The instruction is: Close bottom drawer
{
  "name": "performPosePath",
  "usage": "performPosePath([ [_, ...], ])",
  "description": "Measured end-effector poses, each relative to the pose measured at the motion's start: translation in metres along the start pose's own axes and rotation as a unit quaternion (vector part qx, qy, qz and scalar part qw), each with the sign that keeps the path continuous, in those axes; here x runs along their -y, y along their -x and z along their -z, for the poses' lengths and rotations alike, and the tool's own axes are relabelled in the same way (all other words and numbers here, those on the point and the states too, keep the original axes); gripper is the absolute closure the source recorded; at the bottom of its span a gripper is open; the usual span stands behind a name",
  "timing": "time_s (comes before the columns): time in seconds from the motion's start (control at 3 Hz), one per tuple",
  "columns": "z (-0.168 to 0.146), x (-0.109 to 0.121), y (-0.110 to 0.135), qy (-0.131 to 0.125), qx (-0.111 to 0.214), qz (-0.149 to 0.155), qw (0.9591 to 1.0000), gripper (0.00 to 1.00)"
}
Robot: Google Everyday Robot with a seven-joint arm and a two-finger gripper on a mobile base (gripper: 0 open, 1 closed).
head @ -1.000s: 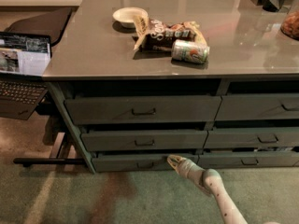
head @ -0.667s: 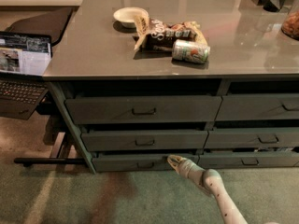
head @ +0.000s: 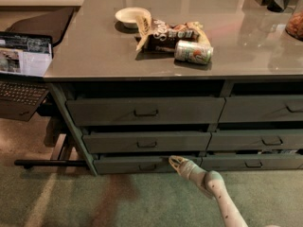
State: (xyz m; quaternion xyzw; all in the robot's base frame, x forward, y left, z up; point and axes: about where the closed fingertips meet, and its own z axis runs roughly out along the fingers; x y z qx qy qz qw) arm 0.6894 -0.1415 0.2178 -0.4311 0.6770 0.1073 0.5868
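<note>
The bottom drawer [head: 128,165] is the lowest one in the left column of the grey-green counter, with a low flat front and a small dark pull handle [head: 147,167]. It stands only slightly out. My gripper [head: 174,161] comes in from the lower right on a white arm [head: 222,200]. Its tip touches the right end of the drawer's front panel, to the right of the handle.
Two taller drawers [head: 147,111] [head: 147,142] sit above, slightly open. A right column of drawers [head: 260,140] adjoins. On the countertop [head: 94,51] lie a bowl [head: 131,16], a snack bag [head: 166,32] and a can [head: 193,52]. A laptop [head: 21,67] sits at left. Green carpet in front.
</note>
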Motion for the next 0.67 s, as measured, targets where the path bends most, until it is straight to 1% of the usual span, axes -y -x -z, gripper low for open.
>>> performPosePath([
  [0.67,0.0105,0.0033,0.009,-0.014,0.019,0.009,0.9997,1.0],
])
